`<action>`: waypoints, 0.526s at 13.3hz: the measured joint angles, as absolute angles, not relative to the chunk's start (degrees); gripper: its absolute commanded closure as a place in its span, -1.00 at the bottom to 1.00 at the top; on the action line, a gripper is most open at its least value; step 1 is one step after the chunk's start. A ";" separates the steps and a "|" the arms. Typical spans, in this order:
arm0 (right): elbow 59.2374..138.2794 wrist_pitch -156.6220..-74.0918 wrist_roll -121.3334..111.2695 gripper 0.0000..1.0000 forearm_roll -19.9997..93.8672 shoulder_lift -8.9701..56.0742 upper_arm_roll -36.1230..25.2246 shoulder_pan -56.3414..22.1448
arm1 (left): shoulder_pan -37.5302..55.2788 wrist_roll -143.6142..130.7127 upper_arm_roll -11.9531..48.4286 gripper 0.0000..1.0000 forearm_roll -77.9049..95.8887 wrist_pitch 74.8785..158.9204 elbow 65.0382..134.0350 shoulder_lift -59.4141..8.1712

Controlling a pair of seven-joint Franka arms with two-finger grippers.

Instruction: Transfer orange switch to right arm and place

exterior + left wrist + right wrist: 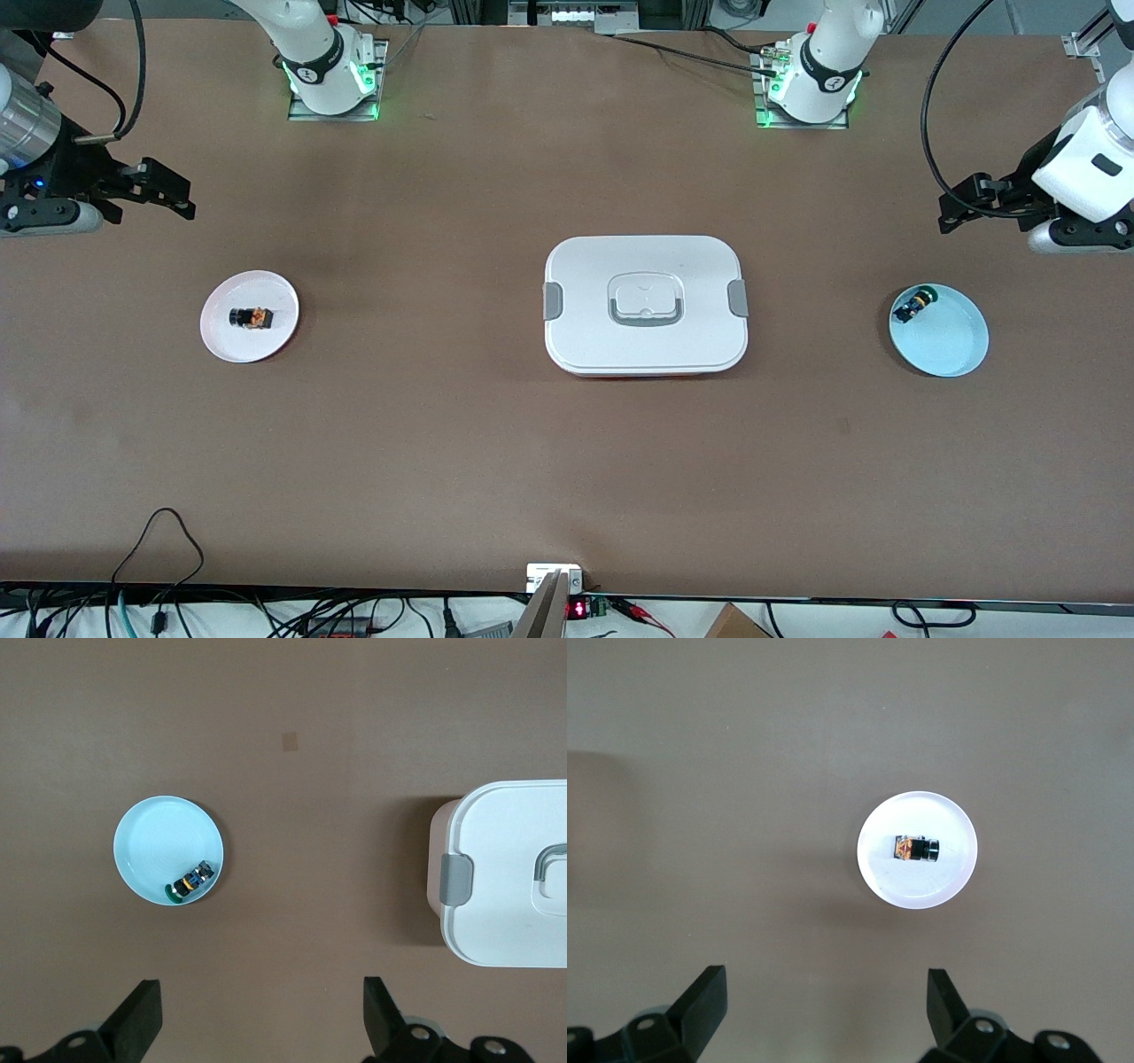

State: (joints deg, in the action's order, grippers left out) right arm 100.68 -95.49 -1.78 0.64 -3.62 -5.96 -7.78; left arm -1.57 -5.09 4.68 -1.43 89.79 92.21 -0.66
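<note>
We see orange switch (252, 316) lying on white plate (221, 341) toward right arm's end. 2 grippers, left gripper (961, 208) and right gripper (168, 190), hover empty, fingers spread, probably pre-grasp. Lidded container (646, 304) sits mid-table.

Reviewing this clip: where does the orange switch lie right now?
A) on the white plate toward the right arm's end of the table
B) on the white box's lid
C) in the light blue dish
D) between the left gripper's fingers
A: the orange switch lies on the white plate toward the right arm's end, untouched, while the right gripper hangs open above the table.
</note>
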 measured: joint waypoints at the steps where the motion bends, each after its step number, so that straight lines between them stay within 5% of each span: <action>1: 100.68 -95.36 -1.78 -1.00 0.64 -3.61 -5.92 -7.78 | -1.57 -5.09 4.68 -1.00 -1.43 89.79 92.21 -0.66; 7: 100.39 -93.76 -1.78 -1.00 0.61 -3.63 -6.07 -7.71 | -1.58 -5.09 4.68 -1.00 -1.43 89.79 92.21 -0.66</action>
